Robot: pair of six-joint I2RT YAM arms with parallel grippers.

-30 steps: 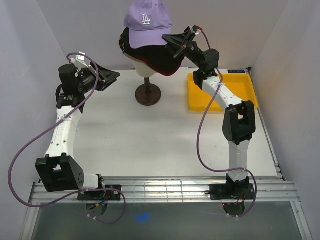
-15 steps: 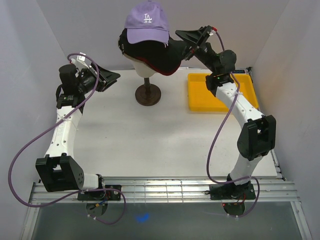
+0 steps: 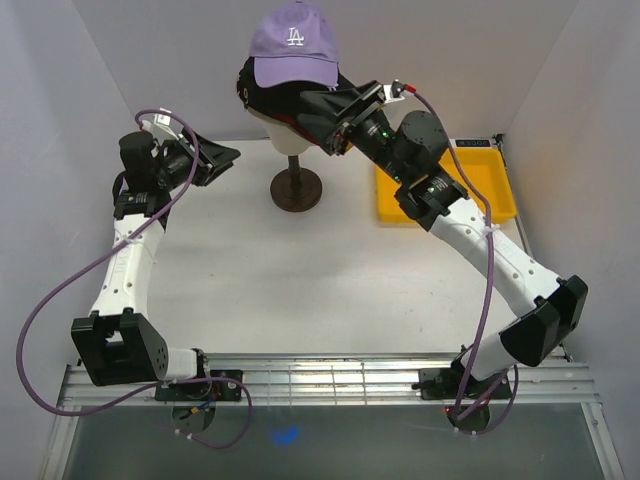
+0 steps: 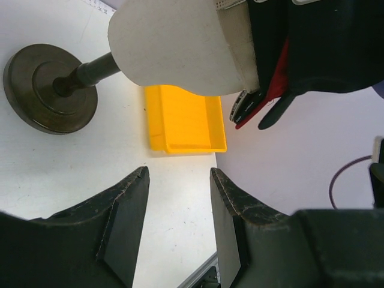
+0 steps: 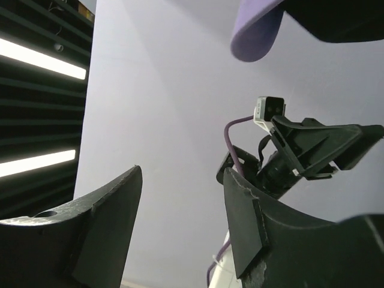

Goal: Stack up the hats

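Since the goal is one pile of hats, every cap in view sits nested on a beige mannequin head (image 3: pixel 283 135), whose rounded form keeps the crowns from collapsing. The lavender cap (image 3: pixel 293 45), with a white logo on its front, is on top. Under it lie the black caps (image 3: pixel 272 98), their brims fanned out to the robot's right, and the left wrist view shows a red brim (image 4: pixel 270 99) poking out from between them. The head stands on a thin post with a dark round stand (image 3: pixel 297 190) set on the white table (image 3: pixel 300 280), which lifts the pile so the brims hang free. The right gripper (image 3: pixel 320 120) is raised right beside the lower brims, its two fingers spread with nothing between them; its wrist view shows the lavender brim overhead and the far wall. It looks placed to nudge or square up the brims, though contact cannot be confirmed. The left gripper (image 3: pixel 222 160) hovers apart from the pile on the other side, fingers also spread and empty, apparently waiting clear of the work. A yellow tray (image 3: pixel 490 185) lies behind the right arm
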